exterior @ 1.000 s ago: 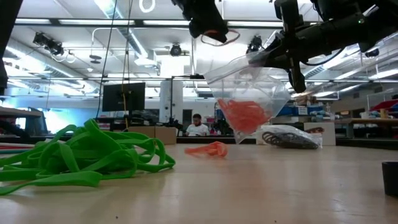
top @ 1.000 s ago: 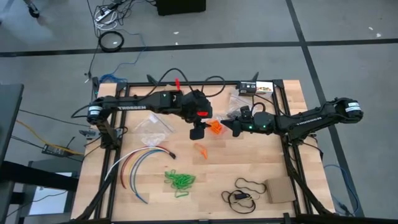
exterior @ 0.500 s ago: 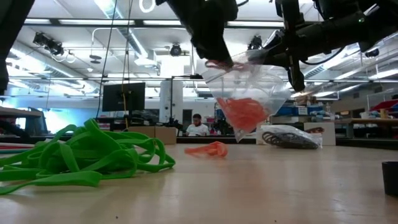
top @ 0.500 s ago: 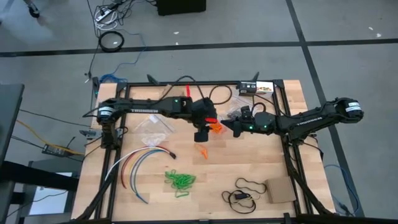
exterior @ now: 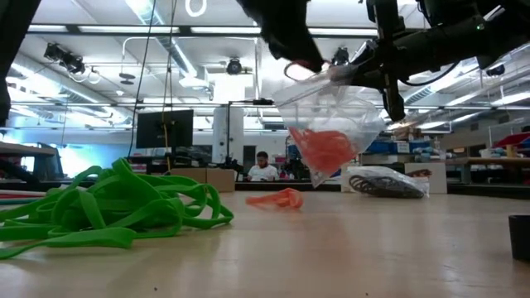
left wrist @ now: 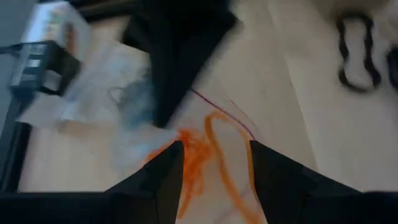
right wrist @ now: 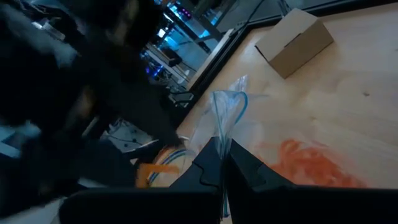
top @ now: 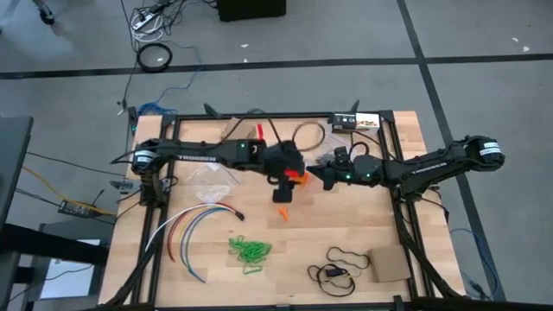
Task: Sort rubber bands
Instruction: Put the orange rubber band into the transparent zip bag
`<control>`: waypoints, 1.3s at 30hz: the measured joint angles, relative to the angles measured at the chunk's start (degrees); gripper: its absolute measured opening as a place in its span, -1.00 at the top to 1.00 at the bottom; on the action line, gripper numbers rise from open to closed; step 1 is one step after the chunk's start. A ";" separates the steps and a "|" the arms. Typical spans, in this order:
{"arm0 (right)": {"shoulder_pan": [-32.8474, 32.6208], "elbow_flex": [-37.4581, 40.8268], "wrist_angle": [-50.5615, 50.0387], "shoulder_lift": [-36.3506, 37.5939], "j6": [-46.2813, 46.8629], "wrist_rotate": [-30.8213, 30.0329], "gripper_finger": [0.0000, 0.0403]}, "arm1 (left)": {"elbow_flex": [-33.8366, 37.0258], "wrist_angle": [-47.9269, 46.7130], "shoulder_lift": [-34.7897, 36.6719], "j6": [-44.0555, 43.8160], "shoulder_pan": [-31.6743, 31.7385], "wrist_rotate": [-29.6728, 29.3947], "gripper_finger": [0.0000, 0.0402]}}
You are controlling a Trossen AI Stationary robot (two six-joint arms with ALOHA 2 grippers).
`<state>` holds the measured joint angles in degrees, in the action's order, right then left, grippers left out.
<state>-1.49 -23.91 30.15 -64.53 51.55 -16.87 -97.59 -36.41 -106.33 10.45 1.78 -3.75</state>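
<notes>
Wooden table (top: 363,226) under the workshop lights: orange bands are going into a clear bag at mid-frame.

Right gripper (top: 317,173), fingers pressed together, pinches the bag (exterior: 331,124) rim and holds it up, orange rubber bands (exterior: 323,149) inside. Left gripper (top: 283,193) hovers at the bag's mouth, fingers spread, an orange band (left wrist: 217,149) between them. Next, I'd guess: let go, then fetch the stray orange bands (top: 279,208) below; green bands (top: 250,250) wait lower down.

Under the left hand (top: 285,184) hangs a clear bag (exterior: 331,124), pinched at its rim by the right hand (top: 316,171), blocking the way down. Bare tabltop (top: 346,225) lies nearer the front edge, past the loose orange bands (top: 280,209); green bands (top: 249,250) and black cord (top: 339,266) crowd the front edge.
</notes>
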 joint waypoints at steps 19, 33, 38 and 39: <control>-0.03 -0.01 0.89 0.00 0.24 -0.02 0.98 | -3.37 -6.10 -1.49 -5.11 5.00 9.05 0.07; -0.02 0.01 1.60 0.00 0.25 -0.03 0.98 | -3.33 -5.99 -2.29 -6.14 4.63 9.63 0.07; -0.03 -0.01 1.62 0.00 0.18 -0.04 0.98 | -3.46 -5.02 -2.29 -9.92 5.73 6.42 0.07; -0.03 -0.01 1.60 0.00 0.04 -0.02 0.98 | -3.51 -5.54 -2.29 -10.91 5.77 4.98 0.07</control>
<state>-1.52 -23.92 31.75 -64.53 51.58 -16.88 -101.10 -41.95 -108.62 -0.46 7.55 1.23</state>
